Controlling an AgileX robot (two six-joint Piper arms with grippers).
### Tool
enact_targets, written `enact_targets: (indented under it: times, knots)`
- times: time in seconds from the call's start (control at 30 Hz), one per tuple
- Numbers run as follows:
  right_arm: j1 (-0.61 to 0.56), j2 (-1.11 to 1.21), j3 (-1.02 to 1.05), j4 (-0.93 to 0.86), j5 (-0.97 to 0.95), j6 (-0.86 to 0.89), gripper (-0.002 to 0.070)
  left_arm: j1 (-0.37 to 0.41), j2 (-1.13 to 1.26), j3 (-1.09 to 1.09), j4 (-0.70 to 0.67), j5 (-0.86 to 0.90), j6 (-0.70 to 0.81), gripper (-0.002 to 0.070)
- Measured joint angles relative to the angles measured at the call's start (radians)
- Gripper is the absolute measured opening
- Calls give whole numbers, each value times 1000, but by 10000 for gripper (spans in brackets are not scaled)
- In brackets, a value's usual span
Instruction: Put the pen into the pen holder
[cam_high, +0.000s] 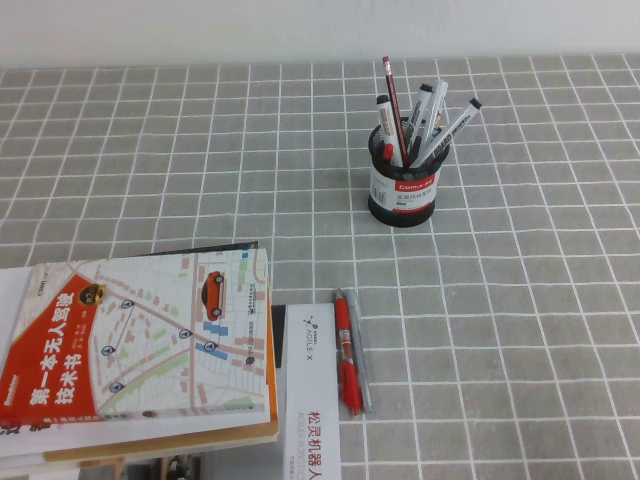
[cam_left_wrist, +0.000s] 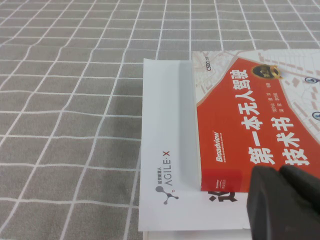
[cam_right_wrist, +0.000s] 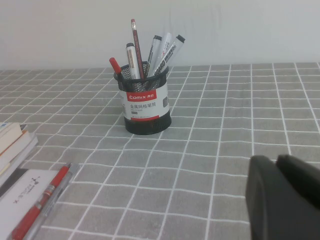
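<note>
A: So, from the high view: the grey pen (cam_high: 360, 355) lies touching the red pen (cam_high: 346, 352), well short of the pen holder (cam_high: 403, 188). Nothing's done yet.

B: Left wrist view: left gripper (cam_left_wrist: 284, 204) above the book (cam_left_wrist: 260, 120), jaws closed, empty.

A: Right wrist view: right gripper (cam_right_wrist: 285, 197) closed, empty, well back from the holder; grey pen mostly hidden.

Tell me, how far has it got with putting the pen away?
Nothing looks done yet. The grey pen lies on the table beside a red pen, apart from the pen holder. Nothing is in hand: the right pincer is shut and empty, the left pincer hangs over a book. Picking up and dropping in remain.
</note>
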Motion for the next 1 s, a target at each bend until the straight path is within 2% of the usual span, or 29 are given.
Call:
enact_targets:
  times: [1.0]
  knots:
    - [0, 0, 0, 12, 14, -2, -13, 0, 0, 0, 0, 0, 0, -3]
